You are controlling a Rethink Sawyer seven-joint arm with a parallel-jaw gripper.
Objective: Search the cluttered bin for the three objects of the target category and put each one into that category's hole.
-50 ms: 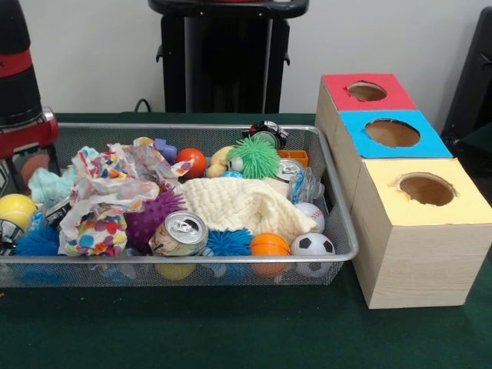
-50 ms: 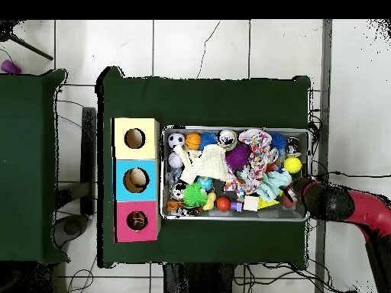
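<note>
Bin (image 1: 338, 231) of wire mesh sits on green table (image 1: 231, 330), packed with clutter: soda can (image 1: 178, 233), soccer ball (image 1: 313, 246), orange ball (image 1: 269, 244), cream cloth (image 1: 238, 204), green spiky ball (image 1: 254, 157). Boxes stand beside it with red hole (image 1: 367, 91), blue hole (image 1: 392, 132), yellow hole (image 1: 426, 188). Arm (image 1: 19, 84) hangs over the bin's end farthest from the boxes; gripper fingers are apart.

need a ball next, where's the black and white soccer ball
Front view: the small black and white soccer ball sits in the wire mesh bin's near right corner, beside the orange ball.
</note>
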